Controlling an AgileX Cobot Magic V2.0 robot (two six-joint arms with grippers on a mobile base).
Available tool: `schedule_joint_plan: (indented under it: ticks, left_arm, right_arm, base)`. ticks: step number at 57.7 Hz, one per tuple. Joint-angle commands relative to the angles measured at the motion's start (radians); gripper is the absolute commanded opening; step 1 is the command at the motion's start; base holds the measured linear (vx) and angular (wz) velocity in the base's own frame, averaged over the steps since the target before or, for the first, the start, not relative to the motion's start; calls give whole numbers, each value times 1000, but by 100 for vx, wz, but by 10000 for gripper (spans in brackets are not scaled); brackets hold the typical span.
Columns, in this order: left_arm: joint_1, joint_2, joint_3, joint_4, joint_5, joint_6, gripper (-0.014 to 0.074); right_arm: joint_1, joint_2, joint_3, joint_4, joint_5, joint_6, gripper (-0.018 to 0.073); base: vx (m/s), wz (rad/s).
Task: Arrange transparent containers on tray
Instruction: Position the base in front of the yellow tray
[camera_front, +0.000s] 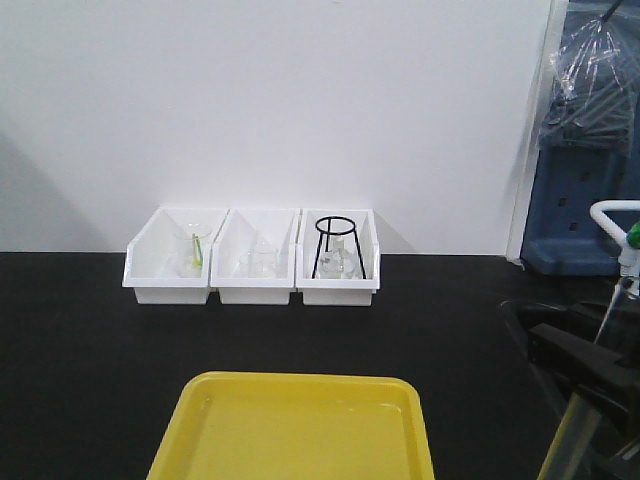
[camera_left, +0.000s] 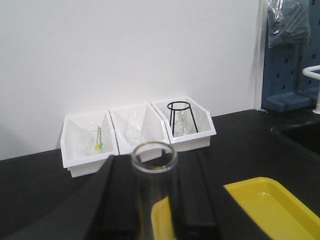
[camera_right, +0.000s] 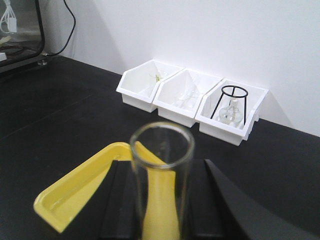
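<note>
In the left wrist view a clear test tube (camera_left: 154, 172) stands upright between my black fingers (camera_left: 125, 200), with my left gripper (camera_left: 155, 200) shut on it. It sits just left of the yellow tray (camera_left: 272, 200). In the right wrist view my right gripper (camera_right: 161, 202) is shut on a second clear test tube (camera_right: 161, 165), which is upright at the tray's (camera_right: 75, 192) near corner. From the front, the tray (camera_front: 300, 430) lies at the near edge with nothing in it. The right arm and its tube (camera_front: 567, 440) show at the lower right. The left gripper is out of the front view.
Three white bins (camera_front: 252, 285) line the white wall. The left one holds a beaker, the middle one clear beakers, and the right one a black wire stand (camera_front: 335, 245) over a flask. Blue equipment (camera_front: 585, 200) stands at the far right.
</note>
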Motion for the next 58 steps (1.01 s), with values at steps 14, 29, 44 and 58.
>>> schedule_joint_plan:
  ticks: [14, 29, 44, 58]
  left_arm:
    - [1, -4, -35, -2, -82, -2, 174]
    - [1, -4, -35, -2, -83, -2, 174]
    - [1, -4, -35, -2, -83, -2, 174]
    - [1, -4, -35, -2, -83, -2, 174]
  right_arm:
    - [-3, -3, -30, -10, -81, -2, -11]
    - [-3, -3, -30, -10, -81, -2, -11]
    - [-3, -3, -30, -10, -81, -2, -11]
    - [-3, -3, -30, -10, -81, -2, -11]
  base:
    - [22, -2]
    - [16, -1]
    - [11, 1]
    - [6, 0]
